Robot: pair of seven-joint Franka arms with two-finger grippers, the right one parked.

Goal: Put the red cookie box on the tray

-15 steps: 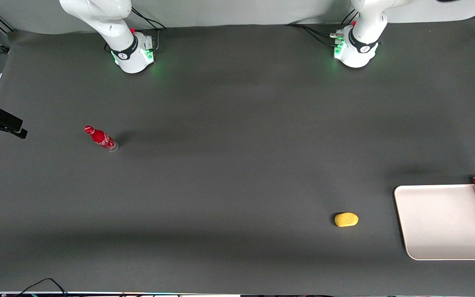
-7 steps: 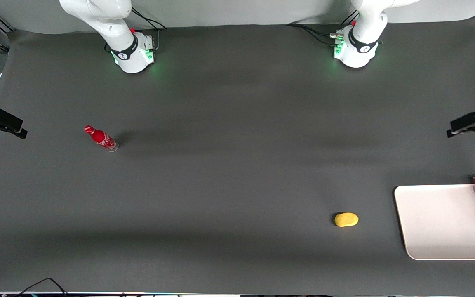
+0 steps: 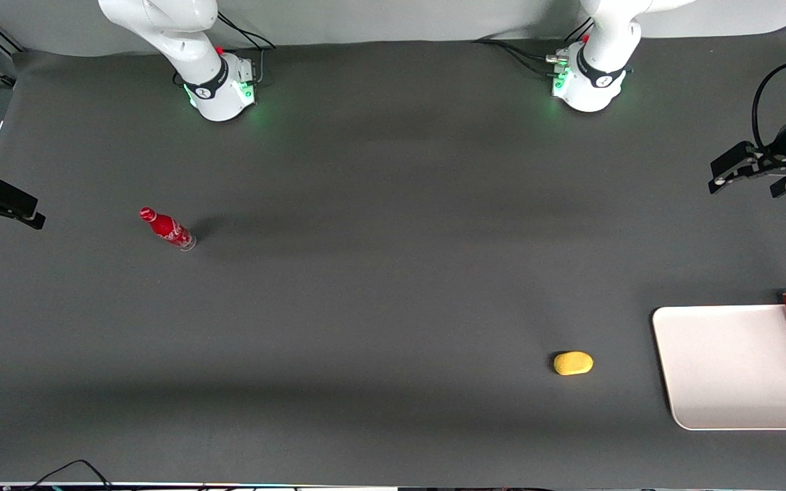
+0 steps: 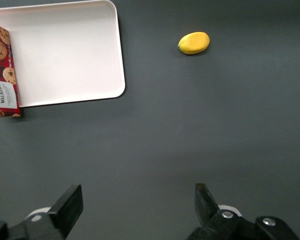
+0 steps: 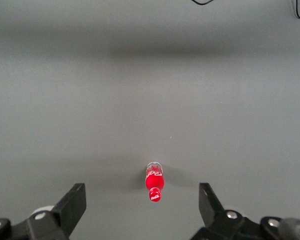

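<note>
Dark table (image 3: 393,307) carries tray (image 3: 727,368) (box-laden), lemon (image 3: 573,363), bottle (image 3: 168,229).

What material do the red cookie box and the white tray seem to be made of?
The flat red cookie box looks like printed cardboard: sharp edges, cookie pictures, white label. The large off-white tray looks like smooth matte plastic, perhaps melamine: rounded corners, low moulded rim. The open gripper hangs apart from both.

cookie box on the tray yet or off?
On it, mostly: the red cookie box lies flat along the tray's edge, one end overhanging the rim. The gripper is open, apart from it, above bare table.
</note>
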